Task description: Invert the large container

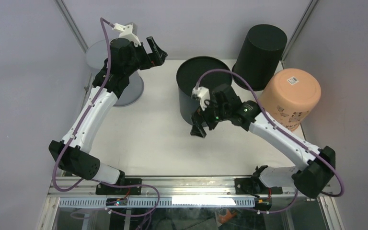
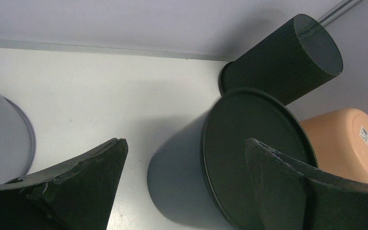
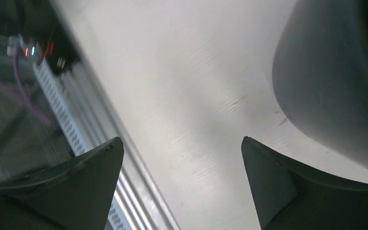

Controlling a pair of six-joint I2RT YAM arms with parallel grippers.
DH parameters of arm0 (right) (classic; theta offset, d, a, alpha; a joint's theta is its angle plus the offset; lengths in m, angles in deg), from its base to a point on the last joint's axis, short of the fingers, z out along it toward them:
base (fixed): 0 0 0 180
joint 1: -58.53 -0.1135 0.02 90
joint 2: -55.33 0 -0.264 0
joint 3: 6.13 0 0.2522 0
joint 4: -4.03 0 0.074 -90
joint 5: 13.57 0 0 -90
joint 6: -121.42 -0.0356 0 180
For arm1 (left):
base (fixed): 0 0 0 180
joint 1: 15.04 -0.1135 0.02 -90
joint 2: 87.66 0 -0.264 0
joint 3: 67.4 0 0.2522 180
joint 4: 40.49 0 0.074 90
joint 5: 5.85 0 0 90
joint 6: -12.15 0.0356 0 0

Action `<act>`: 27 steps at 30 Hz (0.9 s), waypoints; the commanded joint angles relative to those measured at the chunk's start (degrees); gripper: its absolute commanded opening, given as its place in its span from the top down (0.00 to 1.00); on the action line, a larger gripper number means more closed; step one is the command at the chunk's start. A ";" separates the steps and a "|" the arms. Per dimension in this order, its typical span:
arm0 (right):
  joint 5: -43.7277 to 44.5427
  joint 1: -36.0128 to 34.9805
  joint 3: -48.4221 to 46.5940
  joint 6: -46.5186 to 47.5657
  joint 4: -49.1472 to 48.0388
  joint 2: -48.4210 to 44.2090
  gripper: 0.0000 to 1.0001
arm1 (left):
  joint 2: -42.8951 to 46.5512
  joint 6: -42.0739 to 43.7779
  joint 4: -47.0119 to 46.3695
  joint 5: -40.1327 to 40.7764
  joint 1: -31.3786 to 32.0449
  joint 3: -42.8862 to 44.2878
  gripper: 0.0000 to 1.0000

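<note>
Top external view: the big black bin (image 1: 199, 88) stands mid-tabletop (image 1: 148, 134), its long axis vertical and a flat face on top. My right jaws, spread and empty, hang just beside its near wall, aimed away from it. My left jaws, also spread, hover farther off at its far left.

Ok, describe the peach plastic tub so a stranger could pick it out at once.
On the white table, at its far right edge beside the tall ribbed black cylinder, the tub sits closed end up. It is the only peach container, with a white sticker on top.
</note>
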 commanded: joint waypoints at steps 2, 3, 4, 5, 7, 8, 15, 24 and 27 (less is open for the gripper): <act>4.16 12.81 -5.33 -12.59 -16.47 9.68 0.03 | 4.30 -1.21 -2.43 -0.22 -0.38 -0.25 0.01; 5.61 13.87 -6.90 -14.57 -16.50 11.48 0.03 | 4.48 -1.22 -2.41 -0.17 -0.39 -0.35 0.01; 7.00 14.71 -8.60 -16.45 -15.87 13.48 0.03 | 4.75 -1.13 -2.37 0.01 -0.39 -0.46 0.01; 7.84 15.41 -11.18 -17.45 -14.54 15.36 0.03 | 5.02 -1.02 -2.26 0.20 -0.39 -0.54 0.01; 10.19 15.66 -15.18 -19.41 -10.26 18.47 0.02 | 5.33 -0.79 -1.83 0.42 -0.38 -0.62 0.01; 11.06 15.68 -17.06 -19.77 -8.15 19.50 0.01 | 5.39 -0.72 -1.53 0.36 -0.34 -0.63 0.01; 19.66 15.68 -13.46 -22.41 -8.78 12.66 0.01 | 7.09 -1.25 -1.11 -2.64 -0.39 -4.45 0.01; 42.37 15.70 -8.12 -24.62 -4.92 1.93 0.01 | 11.77 -0.66 2.54 -2.20 2.02 -20.70 0.01; 50.48 15.74 -7.85 -26.68 -3.26 1.79 0.01 | 11.76 1.25 6.60 -3.80 3.15 -24.81 0.01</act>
